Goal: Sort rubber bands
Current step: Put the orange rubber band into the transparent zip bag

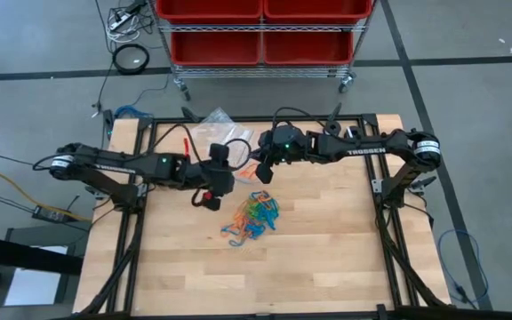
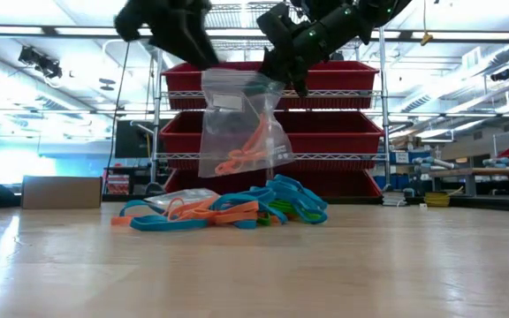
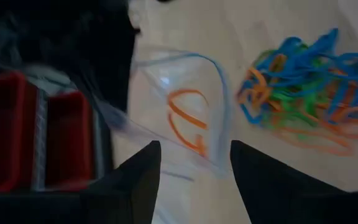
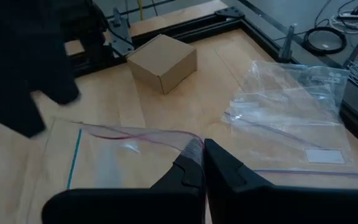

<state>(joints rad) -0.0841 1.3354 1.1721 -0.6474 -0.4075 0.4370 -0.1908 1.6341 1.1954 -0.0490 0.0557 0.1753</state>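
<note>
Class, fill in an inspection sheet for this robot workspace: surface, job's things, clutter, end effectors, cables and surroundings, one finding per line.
Surface: wooden table, bare light planks inside a black frame.
Job's things: rubber bands, a tangled orange, blue and green pile mid-table; orange bands already inside the clear plastic bag held above the table.
Clutter: spare clear bags at the table's far edge and a cardboard box by its left edge.
End effectors: right end effector shut on the clear plastic bag's top edge; left end effector open over the bag's mouth, holding nothing.
Cables: black cables on the floor beyond the table.
Surroundings: wire rack with red bins behind the table.
</note>
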